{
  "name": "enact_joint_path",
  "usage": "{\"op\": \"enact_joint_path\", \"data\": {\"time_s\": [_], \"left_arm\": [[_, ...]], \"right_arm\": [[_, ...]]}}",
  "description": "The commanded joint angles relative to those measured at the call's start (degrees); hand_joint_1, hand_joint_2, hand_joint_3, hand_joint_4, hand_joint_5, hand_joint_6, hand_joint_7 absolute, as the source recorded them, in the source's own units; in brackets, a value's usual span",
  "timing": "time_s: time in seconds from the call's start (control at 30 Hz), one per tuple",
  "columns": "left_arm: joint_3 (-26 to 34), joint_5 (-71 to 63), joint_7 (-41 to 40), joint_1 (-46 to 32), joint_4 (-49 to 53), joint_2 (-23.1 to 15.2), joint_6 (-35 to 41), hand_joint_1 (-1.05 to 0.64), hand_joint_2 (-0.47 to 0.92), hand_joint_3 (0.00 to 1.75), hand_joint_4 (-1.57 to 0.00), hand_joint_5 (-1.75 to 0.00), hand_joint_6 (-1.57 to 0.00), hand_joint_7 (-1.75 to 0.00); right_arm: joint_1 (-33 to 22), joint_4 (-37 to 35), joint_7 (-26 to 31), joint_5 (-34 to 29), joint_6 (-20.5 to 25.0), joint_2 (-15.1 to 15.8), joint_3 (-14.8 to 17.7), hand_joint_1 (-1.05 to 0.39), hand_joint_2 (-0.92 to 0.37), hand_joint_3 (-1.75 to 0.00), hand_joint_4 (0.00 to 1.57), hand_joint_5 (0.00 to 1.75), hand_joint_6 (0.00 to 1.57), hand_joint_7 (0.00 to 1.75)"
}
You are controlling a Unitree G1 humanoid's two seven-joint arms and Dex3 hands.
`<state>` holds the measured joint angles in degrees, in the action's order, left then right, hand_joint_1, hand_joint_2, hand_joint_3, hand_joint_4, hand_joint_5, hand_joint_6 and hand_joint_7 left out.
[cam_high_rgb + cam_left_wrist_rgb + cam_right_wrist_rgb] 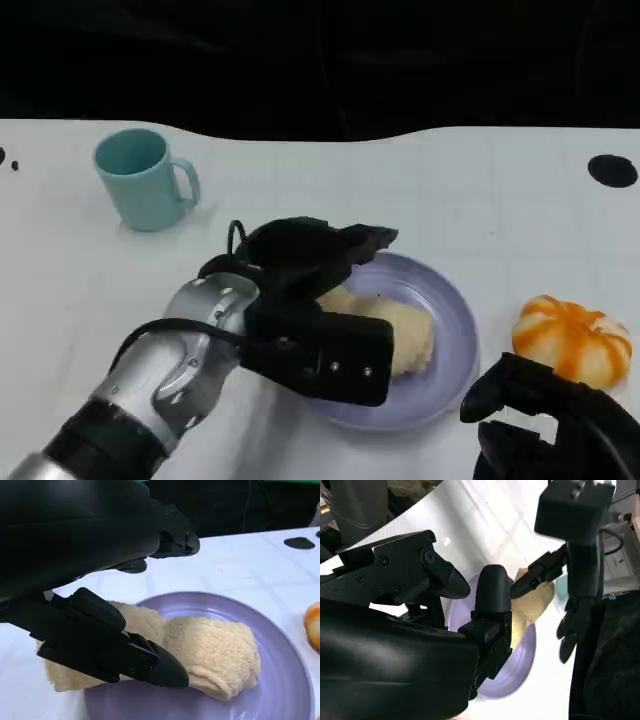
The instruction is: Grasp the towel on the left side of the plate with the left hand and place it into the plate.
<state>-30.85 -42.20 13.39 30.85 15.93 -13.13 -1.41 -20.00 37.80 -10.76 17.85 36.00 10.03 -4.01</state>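
the rolled beige terry towel (405,335) lies in the round lavender plate (455,315) on the white table (400,190); in the left wrist view most of the roll sits inside the plate, while one end overhangs the rim on the side nearer the left arm; the left hand (320,300), black and mounted on a silver forearm, hovers over that same side of the plate; in the left wrist view its fingers (150,662) stand apart, one set above the towel (215,650) and one in front of it, with the towel between and beyond them; no finger plainly presses the cloth, and whether any touches it cannot be told; the hand is spread and holds nothing; in the right wrist view a fingertip of the left hand (540,575) points at the towel (535,602) from above.

the right hand (545,405) hovers at the near right edge of the table, just beside the plate's rim; its fingers appear apart and hold nothing.

a light teal ceramic mug (145,180) stands upright at the far left, well apart from the plate; an orange-and-white pumpkin-shaped object (572,338) sits to the right of the plate, near the right hand.
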Motion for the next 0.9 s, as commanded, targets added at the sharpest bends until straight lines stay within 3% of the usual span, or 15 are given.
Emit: {"op": "enact_joint_path", "data": {"time_s": [0.03,0.17,0.3,0.37,0.4,0.47,0.53,0.57,0.73,0.9], "left_arm": [[3.92,2.9,-1.41,-5.2,-5.59,-2.89,-1.59,-0.72,0.92,0.16,-0.24,-0.23,-0.17,-0.04],[7.64,7.02,-6.11,-10.64,-8.32,-2.84,-6.23,-0.41,0.92,0.14,-0.49,-0.42,-0.35,-0.1],[11.17,11.4,-5.89,-15.32,-11.95,-2.85,-6.43,-0.2,0.92,0.22,-0.7,-0.93,-0.74,-0.18],[14.16,16.61,-5.04,-18.62,-14.41,-1.78,-5.45,-0.16,0.91,0.3,-0.72,-1.08,-0.85,-0.22],[15.42,18.94,-5.12,-19.97,-15.19,-1.23,-5.57,-0.15,0.87,0.41,-0.71,-1.26,-0.89,-0.32],[18.05,24.67,-5.3,-22.84,-16.31,0.21,-7.19,-0.12,0.68,0.82,-0.72,-1.4,-0.79,-0.81],[19.88,28.64,-5.02,-25.57,-18.1,0.95,-7.81,-0.11,0.61,1.01,-0.72,-1.53,-0.72,-1.13],[20.53,29.94,-5.01,-26.86,-19.09,1.11,-8.09,-0.11,0.6,1.05,-0.73,-1.57,-0.7,-1.21],[23.56,35.4,-5.81,-32.87,-23.8,2.81,-8.29,-0.11,0.56,1.1,-0.73,-1.71,-0.69,-1.39],[26.04,40.36,-5.76,-39.34,-29.41,5.01,-5.67,-0.11,0.59,1.11,-0.74,-1.75,-0.68,-1.44]], "right_arm": [[-0.35,0.32,-0.51,0.24,-0.67,0.87,1.07,-0.05,-0.73,-1.02,0.63,1.75,0.47,1.58],[-0.39,0.1,-0.33,-0.28,-0.89,0.98,1.01,-0.04,-0.73,-1.03,0.62,1.75,0.48,1.59],[-0.51,0.23,0.25,-1.05,-1.28,0.84,1.0,-0.03,-0.74,-1.03,0.62,1.75,0.48,1.6],[-0.68,0.27,0.31,-1.17,-1.56,0.65,1.33,-0.03,-0.75,-1.03,0.62,1.75,0.48,1.6],[-0.73,0.29,0.34,-1.16,-1.61,0.54,1.48,-0.04,-0.76,-1.01,0.62,1.75,0.47,1.62],[-0.86,0.33,0.45,-1.4,-2.08,0.4,1.59,-0.04,-0.77,-1.0,0.61,1.75,0.46,1.63],[-0.93,0.28,0.68,-1.98,-2.56,0.37,1.43,-0.03,-0.78,-1.0,0.62,1.75,0.46,1.65],[-0.97,0.18,0.67,-2.22,-2.9,0.42,1.3,-0.03,-0.78,-1.0,0.63,1.75,0.46,1.66],[-1.04,-0.12,0.7,-2.53,-3.65,0.17,0.77,-0.04,-0.77,-1.01,0.64,1.75,0.46,1.68],[-0.68,-0.73,0.69,-2.68,-3.93,-0.15,0.46,-0.05,-0.76,-1.03,0.67,1.75,0.47,1.69]]}}
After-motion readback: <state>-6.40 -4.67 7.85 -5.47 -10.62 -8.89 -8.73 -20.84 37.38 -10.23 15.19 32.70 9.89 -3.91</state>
